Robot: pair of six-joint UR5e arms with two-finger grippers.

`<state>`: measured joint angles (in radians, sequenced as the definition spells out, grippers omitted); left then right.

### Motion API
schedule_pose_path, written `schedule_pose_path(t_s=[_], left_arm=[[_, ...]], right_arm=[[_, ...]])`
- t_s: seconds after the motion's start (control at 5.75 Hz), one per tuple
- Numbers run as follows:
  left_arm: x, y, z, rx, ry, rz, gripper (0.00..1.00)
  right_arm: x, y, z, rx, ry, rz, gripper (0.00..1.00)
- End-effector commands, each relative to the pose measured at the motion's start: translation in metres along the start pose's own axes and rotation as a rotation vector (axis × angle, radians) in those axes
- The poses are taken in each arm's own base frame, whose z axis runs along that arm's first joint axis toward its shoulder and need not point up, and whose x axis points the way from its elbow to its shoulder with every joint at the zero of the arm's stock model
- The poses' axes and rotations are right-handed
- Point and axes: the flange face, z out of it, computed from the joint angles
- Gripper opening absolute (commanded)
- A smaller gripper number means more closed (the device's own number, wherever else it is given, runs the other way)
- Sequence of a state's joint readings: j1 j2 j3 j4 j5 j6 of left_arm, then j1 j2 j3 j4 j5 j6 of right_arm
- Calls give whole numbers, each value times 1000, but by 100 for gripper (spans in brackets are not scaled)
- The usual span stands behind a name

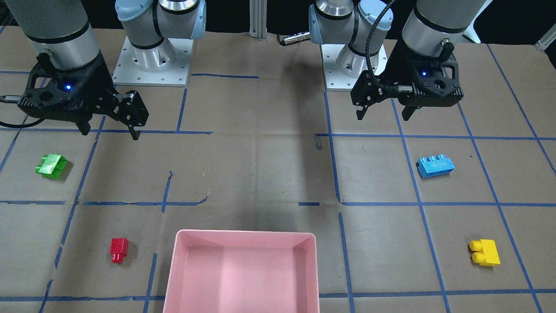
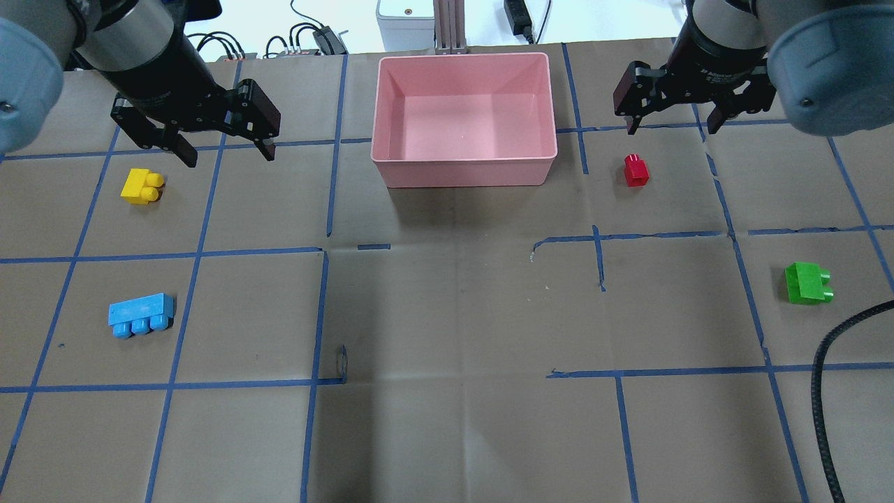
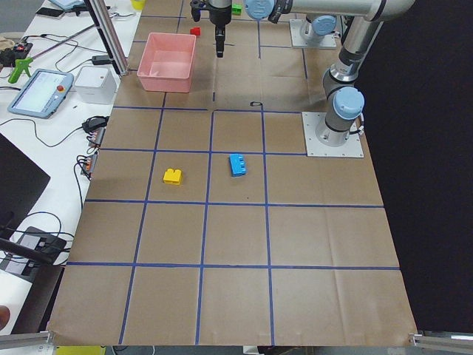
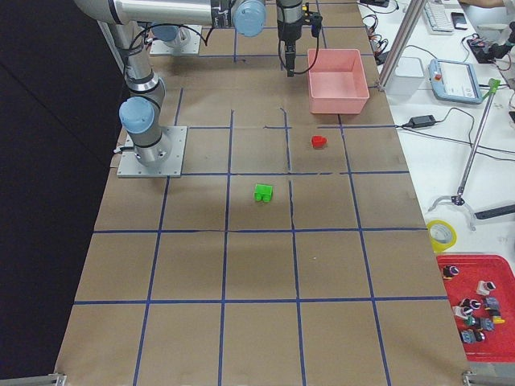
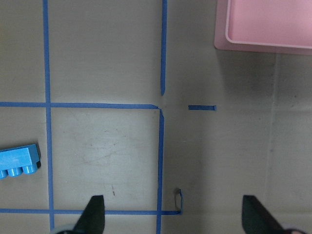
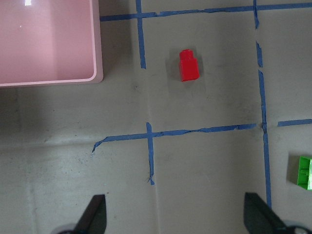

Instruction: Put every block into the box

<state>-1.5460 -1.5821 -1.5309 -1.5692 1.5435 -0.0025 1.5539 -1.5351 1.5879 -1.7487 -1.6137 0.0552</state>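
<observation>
The empty pink box [image 2: 464,173] stands at the table's far middle. To my left lie the yellow block [image 2: 141,187] and the blue block [image 2: 140,314]. On my right are the red block [image 2: 635,170] and the green block [image 2: 808,282]. My left gripper [image 2: 227,150] hangs open and empty above the table, between the yellow block and the box. Open and empty too, my right gripper [image 2: 672,129] hovers on the near side of the red block. The left wrist view shows the blue block [image 5: 18,161] and a box corner [image 5: 263,29]; the right wrist view shows the red block [image 6: 188,66].
Blue tape lines grid the brown table. A black cable [image 2: 831,391] trails in at the near right. The two arm bases [image 1: 152,61] [image 1: 352,65] sit at the robot's edge. A side bench holds a tablet [image 3: 41,92] and a red tray [image 4: 479,301].
</observation>
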Motion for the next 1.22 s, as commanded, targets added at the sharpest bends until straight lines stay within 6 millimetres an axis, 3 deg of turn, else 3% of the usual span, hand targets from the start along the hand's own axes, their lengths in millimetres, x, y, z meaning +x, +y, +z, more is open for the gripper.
schedule_pose_path(t_s=[0.0,0.7,0.87,1.04], left_arm=[[0,2,-3,7,0,0,99],[-6,2,-4,5,-14,4,99],[-16,5,-9,7,-16,-17,99],[-56,1,-12,6,-14,-91,99]], right_arm=[[-1,0,0,-2,-12,0,100],[-1,2,-3,0,-14,0,100],[-1,2,0,-9,-12,0,100],[-1,4,-5,-2,-12,0,100]])
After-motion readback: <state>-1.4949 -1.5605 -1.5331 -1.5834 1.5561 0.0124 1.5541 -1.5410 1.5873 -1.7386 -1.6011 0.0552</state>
